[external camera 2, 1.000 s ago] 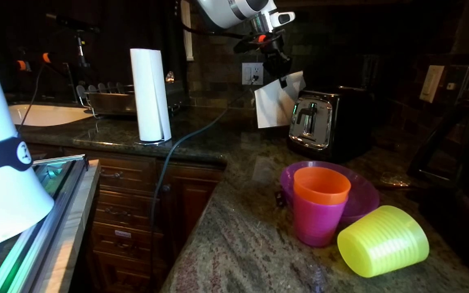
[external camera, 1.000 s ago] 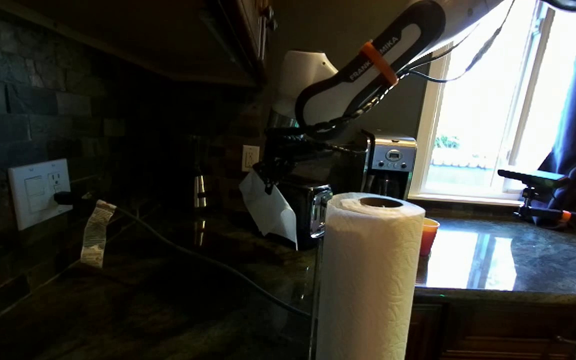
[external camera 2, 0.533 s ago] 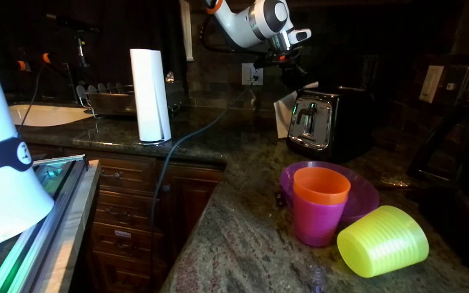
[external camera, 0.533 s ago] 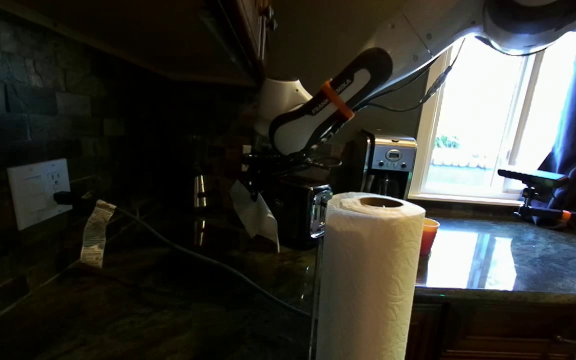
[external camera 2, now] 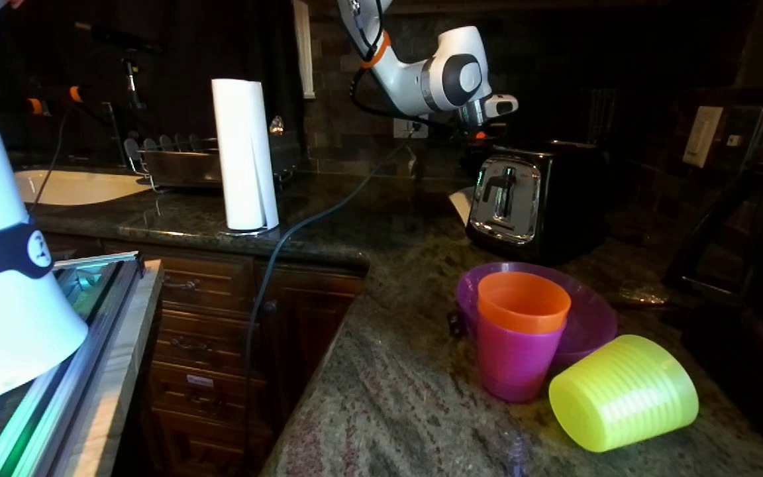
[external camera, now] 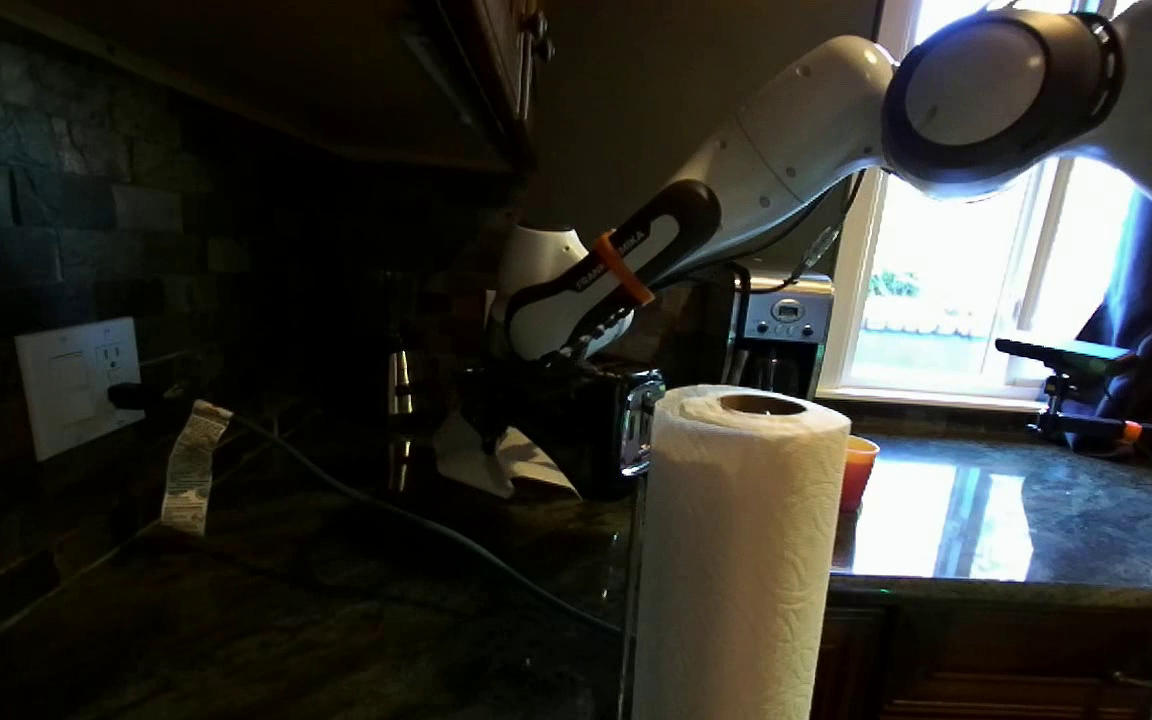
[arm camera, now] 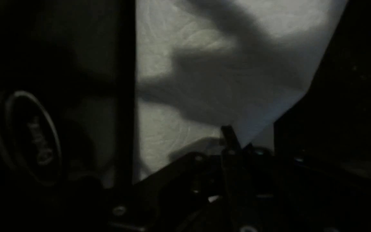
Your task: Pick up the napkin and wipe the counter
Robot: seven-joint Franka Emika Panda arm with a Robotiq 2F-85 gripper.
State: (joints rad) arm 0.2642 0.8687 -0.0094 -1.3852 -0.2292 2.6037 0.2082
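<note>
Wrist view: gripper [arm camera: 238,141] is closed, a margin of the napkin [arm camera: 217,71] pinched between its fingertips. Most of the sheet spreads ahead of the tips, toward the top of frame; far end runs out of frame, so long axis not readable. Toaster [arm camera: 56,106] stands along the left edge of the sheet, just beside it; contact not resolvable.

In an exterior view the napkin lies below and to both sides of the tips, creased and tilted, low over the counter [external camera: 236,620]. Cannot tell whether its lower edge touches. In an exterior view only a white corner of the napkin [external camera 2: 461,204] shows past the toaster.

Judged: pick-up done, wipe at its start or about to start. Key relation is vertical, sheet between tips and counter, so the move likely wants a short press down, then a stroke away from the toaster. Risk: the sheet folds under the tips or rubs the toaster's side.
</note>
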